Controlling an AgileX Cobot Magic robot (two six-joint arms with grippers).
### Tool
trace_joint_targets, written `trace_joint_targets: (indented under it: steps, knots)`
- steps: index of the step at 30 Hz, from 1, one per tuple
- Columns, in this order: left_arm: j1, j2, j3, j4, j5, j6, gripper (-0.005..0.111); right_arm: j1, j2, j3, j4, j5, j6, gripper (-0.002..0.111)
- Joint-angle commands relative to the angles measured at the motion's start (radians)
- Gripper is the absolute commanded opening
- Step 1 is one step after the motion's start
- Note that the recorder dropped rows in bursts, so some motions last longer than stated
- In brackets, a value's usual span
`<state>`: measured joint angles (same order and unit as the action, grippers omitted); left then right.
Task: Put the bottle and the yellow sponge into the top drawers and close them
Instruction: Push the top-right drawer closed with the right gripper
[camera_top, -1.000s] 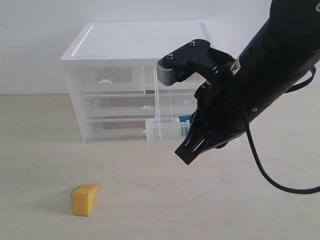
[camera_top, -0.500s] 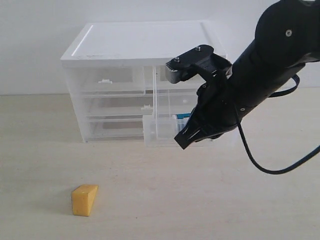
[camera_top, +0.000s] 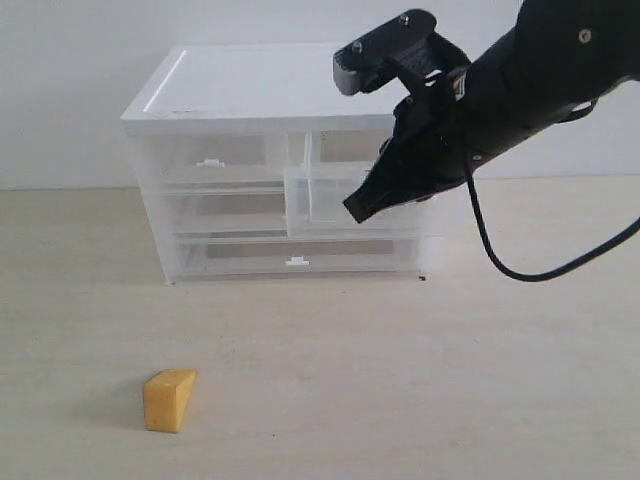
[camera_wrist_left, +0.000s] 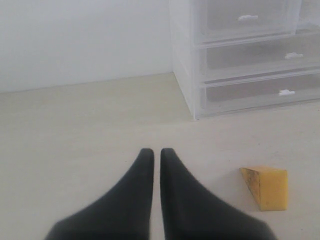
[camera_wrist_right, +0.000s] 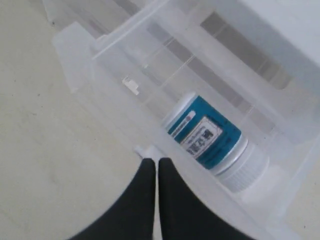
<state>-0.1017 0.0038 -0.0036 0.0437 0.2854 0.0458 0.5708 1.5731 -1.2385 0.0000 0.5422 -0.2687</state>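
Jaws were clenched empty on left gripper and right gripper; I saw bottle inside part-open top drawer, yellow sponge unplaced.

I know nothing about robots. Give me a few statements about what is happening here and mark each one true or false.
1. The bottle lies inside the right top drawer. True.
2. The yellow sponge is in a drawer. False: it sits on the table, in front of the cabinet.
3. The right top drawer is fully closed. False: it sticks partly out of the cabinet.
4. The left gripper is shut and empty. True.
5. The right gripper holds the bottle. False: it is shut on nothing, with its tip at the drawer's front.
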Motion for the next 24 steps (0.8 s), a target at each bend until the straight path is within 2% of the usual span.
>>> trace_joint_targets:
  steps: [1,6,10,12,24]
  knots:
    - [0.002,-0.004,0.004,0.001,-0.008,-0.001,0.004,-0.003,-0.005,-0.030,-0.018,0.011,-0.003,0.000]
    - [0.002,-0.004,0.004,0.001,-0.008,-0.001,0.004,-0.003,-0.023,-0.030,-0.010,0.061,-0.003,0.000]
    - [0.002,-0.004,0.004,0.001,-0.008,-0.001,0.004,-0.003,-0.087,-0.030,0.019,0.254,-0.035,0.000]
    - [0.002,-0.004,0.004,0.001,-0.008,-0.001,0.004,-0.003,-0.057,-0.030,0.019,0.264,-0.035,0.000]
    - [0.002,-0.004,0.004,0.001,-0.008,-0.001,0.004,-0.018,0.124,-0.030,-0.066,-0.182,-0.031,0.000]
